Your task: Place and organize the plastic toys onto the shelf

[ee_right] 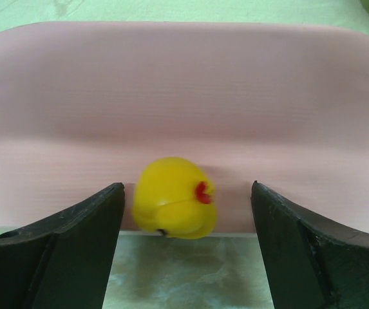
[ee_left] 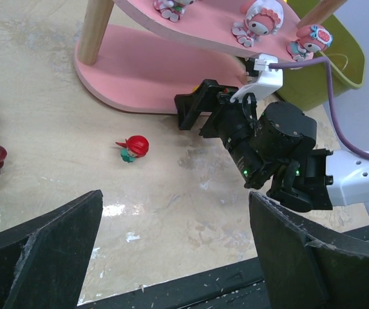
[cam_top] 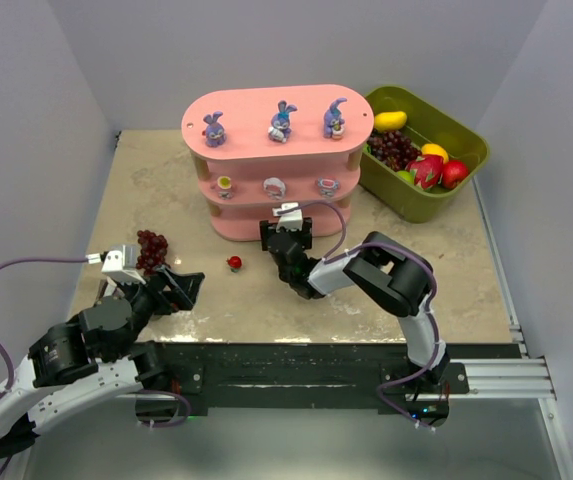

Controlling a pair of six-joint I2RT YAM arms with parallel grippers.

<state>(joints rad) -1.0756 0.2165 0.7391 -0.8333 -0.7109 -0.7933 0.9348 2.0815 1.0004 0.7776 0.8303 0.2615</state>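
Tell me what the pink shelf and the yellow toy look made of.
Shelf: probably painted wood or board; matte pink surface with faint streaks, and its post shows bare wood colour. Yellow toy: likely moulded plastic; smooth, rounded, evenly coloured, slight sheen.

I'm driving a robot lab test cell, not a home. Plain white panels (cam_top: 36, 130) box in the marble-patterned table (cam_top: 146, 200) on the left, right and far sides. The left arm (cam_top: 76, 350) and right arm (cam_top: 396, 280) are bolted to a black plate (cam_top: 296, 365) at the near edge, beside a bare aluminium rail (cam_top: 506, 375) and a loose purple cable (ee_left: 330, 90). The props are playthings: a pink shelf (cam_top: 266, 130) and an olive bin (cam_top: 471, 150) of fake fruit on the far side.
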